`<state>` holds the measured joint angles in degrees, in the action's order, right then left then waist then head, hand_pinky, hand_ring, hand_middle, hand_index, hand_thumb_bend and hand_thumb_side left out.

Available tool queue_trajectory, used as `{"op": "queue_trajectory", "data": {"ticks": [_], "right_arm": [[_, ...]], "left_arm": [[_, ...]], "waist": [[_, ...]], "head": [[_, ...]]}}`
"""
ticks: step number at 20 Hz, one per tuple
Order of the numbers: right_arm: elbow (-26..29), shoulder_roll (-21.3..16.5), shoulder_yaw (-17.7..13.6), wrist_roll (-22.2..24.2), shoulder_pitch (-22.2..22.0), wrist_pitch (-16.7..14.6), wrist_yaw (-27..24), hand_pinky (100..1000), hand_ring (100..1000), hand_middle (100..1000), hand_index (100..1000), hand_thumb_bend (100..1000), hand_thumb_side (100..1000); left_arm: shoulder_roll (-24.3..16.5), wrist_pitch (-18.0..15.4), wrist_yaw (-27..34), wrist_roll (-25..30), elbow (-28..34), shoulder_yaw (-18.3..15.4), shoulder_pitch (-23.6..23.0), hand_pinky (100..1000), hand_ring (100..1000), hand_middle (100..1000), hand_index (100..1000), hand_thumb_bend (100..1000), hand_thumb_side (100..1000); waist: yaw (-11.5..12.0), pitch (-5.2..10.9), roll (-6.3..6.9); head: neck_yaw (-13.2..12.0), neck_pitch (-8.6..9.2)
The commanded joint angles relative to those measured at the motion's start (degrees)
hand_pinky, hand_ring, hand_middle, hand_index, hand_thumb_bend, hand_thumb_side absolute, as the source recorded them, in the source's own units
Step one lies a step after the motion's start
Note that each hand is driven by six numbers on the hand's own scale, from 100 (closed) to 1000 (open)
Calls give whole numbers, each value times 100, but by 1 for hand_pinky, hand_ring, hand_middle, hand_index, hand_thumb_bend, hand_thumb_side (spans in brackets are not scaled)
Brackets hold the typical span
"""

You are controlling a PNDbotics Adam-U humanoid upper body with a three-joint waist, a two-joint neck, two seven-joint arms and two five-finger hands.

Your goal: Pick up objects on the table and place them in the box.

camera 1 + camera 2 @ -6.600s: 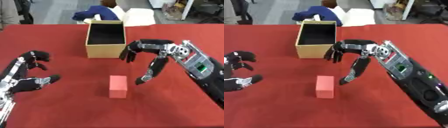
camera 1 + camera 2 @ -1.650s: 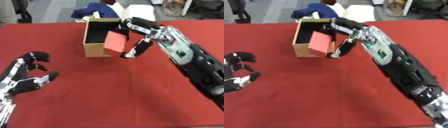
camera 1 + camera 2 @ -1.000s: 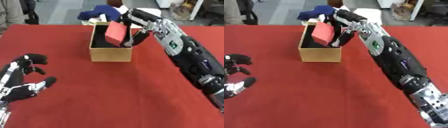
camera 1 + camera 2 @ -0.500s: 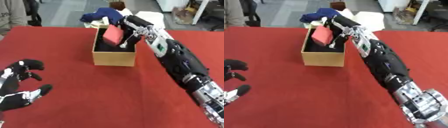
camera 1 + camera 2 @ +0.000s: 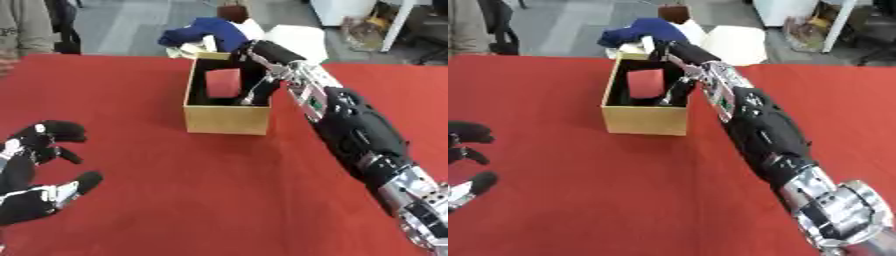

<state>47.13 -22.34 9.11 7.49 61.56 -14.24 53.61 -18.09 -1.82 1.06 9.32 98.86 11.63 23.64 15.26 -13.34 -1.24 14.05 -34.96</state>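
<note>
Where cardboard walls rise, smooth red block [image 5: 224, 83]

A table [image 5: 219, 200] covered in red cloth fills most of both views. One thing stands directly on it: an open-topped cardboard box [image 5: 227, 119], tan outside and dark inside, placed toward the far side and slightly left of centre (its near wall faces the camera squarely). At the far edge, just behind the box, lies a blue bundle of cloth [image 5: 203, 31] beside pale flat sheets [image 5: 297, 37]; whether these rest on the table cannot be told.
</note>
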Motion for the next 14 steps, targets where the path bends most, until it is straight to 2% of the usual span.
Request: {"op": "queue_trajectory", "data": {"ticks": [1, 3, 4, 7, 14], "right_arm": [[294, -167, -42, -150, 187, 18, -2, 712, 677, 724, 812, 758, 186], [452, -233, -19, -199, 200, 24, -91, 710, 673, 718, 809, 774, 207], [564, -280, -5, -241, 205, 17, -149, 707, 669, 711, 805, 802, 268], [989, -465, 72, -385, 159, -3, -385, 701, 661, 699, 799, 813, 301], [2477, -1179, 357, -418, -344, -56, -1217, 699, 657, 685, 796, 845, 365]], "left_arm": [[-63, -9, 30, 5, 52, -23, 34, 552, 730, 675, 743, 685, 281], [-78, -10, 21, -5, 27, -32, 7, 552, 730, 676, 744, 684, 280], [-85, -11, 15, -13, 15, -40, -12, 551, 730, 675, 744, 684, 280], [-114, -16, -3, -44, -17, -70, -73, 551, 730, 675, 744, 683, 280], [-170, -27, -49, -171, -87, -192, -229, 550, 730, 674, 744, 680, 279]], "waist": [[-30, 156, 9], [-75, 189, 0], [-108, 210, -6], [-219, 262, -12], [-562, 333, -10]], "head": [[-22, 53], [-50, 30], [-69, 20], [-129, -3], [-267, -63]]}}
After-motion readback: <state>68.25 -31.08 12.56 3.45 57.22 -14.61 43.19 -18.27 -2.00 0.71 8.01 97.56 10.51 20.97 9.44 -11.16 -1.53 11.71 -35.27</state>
